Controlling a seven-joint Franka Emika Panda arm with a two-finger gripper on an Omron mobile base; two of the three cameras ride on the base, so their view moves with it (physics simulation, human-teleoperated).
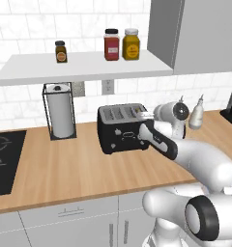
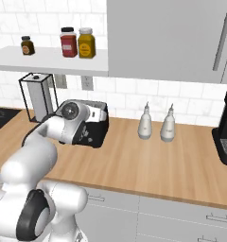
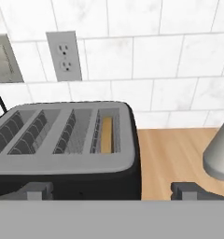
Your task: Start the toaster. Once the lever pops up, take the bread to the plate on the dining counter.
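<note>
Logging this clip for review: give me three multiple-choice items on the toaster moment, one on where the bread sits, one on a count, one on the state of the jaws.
1. Where is the bread?
A. Down in the toaster's slot nearest the bottles
B. Lying on the wood counter
C. On the shelf

2. How many jars stand on the shelf?
A. One
B. Three
C. Five

3. How do the gripper's jaws stand?
A. Shut on the bread
B. Shut on a bottle
C. Open, holding nothing

Answers:
1 A, the hand view shows the tan slice sunk in the right-hand slot.
2 B, both base views show one small dark jar, one red, one yellow.
3 C, the two tips sit far apart at the bottom of the hand view.
</note>
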